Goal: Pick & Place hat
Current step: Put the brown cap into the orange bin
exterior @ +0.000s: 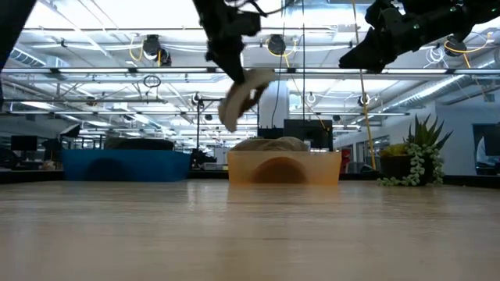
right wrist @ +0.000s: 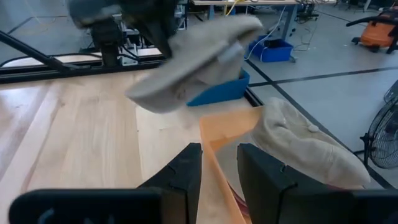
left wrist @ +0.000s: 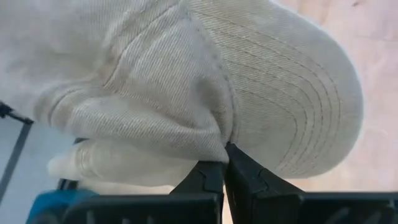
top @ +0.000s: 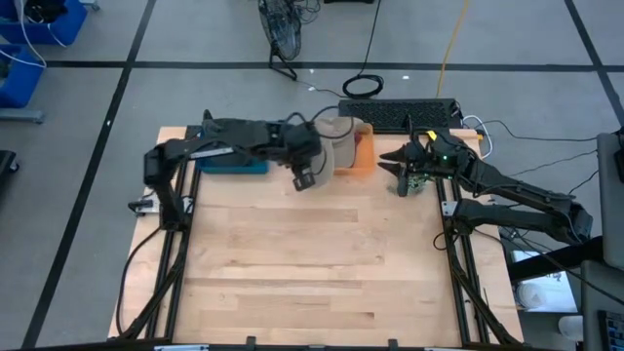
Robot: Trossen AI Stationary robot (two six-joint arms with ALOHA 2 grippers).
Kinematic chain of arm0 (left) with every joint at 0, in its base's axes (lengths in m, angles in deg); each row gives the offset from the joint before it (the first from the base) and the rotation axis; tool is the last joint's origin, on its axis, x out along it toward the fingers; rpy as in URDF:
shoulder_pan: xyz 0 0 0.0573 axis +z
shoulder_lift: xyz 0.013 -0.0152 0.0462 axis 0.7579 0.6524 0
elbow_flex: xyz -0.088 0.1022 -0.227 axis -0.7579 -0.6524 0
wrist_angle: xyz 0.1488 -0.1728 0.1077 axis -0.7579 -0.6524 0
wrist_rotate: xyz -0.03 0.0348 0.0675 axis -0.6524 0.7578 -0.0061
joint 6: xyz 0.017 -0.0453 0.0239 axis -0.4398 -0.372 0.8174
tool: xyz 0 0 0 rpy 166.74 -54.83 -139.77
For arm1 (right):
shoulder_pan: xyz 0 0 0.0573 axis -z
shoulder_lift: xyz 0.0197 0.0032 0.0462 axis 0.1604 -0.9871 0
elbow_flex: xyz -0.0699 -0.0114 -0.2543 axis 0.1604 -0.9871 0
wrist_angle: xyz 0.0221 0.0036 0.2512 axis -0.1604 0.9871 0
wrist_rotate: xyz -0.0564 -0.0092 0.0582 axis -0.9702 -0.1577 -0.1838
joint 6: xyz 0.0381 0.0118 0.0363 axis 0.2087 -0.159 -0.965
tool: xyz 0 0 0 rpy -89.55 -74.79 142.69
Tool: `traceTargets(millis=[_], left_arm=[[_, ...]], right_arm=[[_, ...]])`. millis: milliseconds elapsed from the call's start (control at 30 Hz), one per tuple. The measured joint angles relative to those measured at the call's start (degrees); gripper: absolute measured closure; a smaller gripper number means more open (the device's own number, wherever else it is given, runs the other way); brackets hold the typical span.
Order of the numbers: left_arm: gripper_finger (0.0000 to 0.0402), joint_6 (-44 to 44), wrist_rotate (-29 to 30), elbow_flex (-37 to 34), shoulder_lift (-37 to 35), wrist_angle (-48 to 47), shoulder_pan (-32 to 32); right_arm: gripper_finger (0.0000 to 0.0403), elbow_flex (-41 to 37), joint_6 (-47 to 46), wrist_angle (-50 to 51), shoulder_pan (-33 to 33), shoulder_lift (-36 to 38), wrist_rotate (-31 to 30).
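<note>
While it hangs in the air above the far part of the table (top: 292, 263), the left gripper (left wrist: 225, 163) has its fingers pressed together on the beige hat (left wrist: 205, 81), holding it beside the orange bin (exterior: 283, 167). Another hat (right wrist: 305, 149) lies in this bin. Near the bin, the right gripper (right wrist: 219, 167) waits with fingers apart. A blue bin (top: 232, 165) stands under the left arm.

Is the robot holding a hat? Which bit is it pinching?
Yes. The left gripper is shut on a beige hat, pinching it where the brim meets the crown, lifted off the table. The right gripper holds nothing.
</note>
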Motion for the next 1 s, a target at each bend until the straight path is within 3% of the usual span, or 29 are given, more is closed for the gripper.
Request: traceTargets(millis=[333,567,1000], left_arm=[[0.0396,9.0,4.7,9.2,8.6,0.7,2.3],[0.0388,10.7,5.4,10.2,8.7,1.7,3.7],[0.0396,9.8,4.4,10.2,9.2,0.4,4.7]], right_arm=[[0.031,0.0,2.0,1.8,0.0,0.0,-0.2],[0.031,0.0,3.3,2.2,0.0,0.0,-4.6],[0.031,-0.1,3.2,3.0,0.0,-0.1,-4.5]])
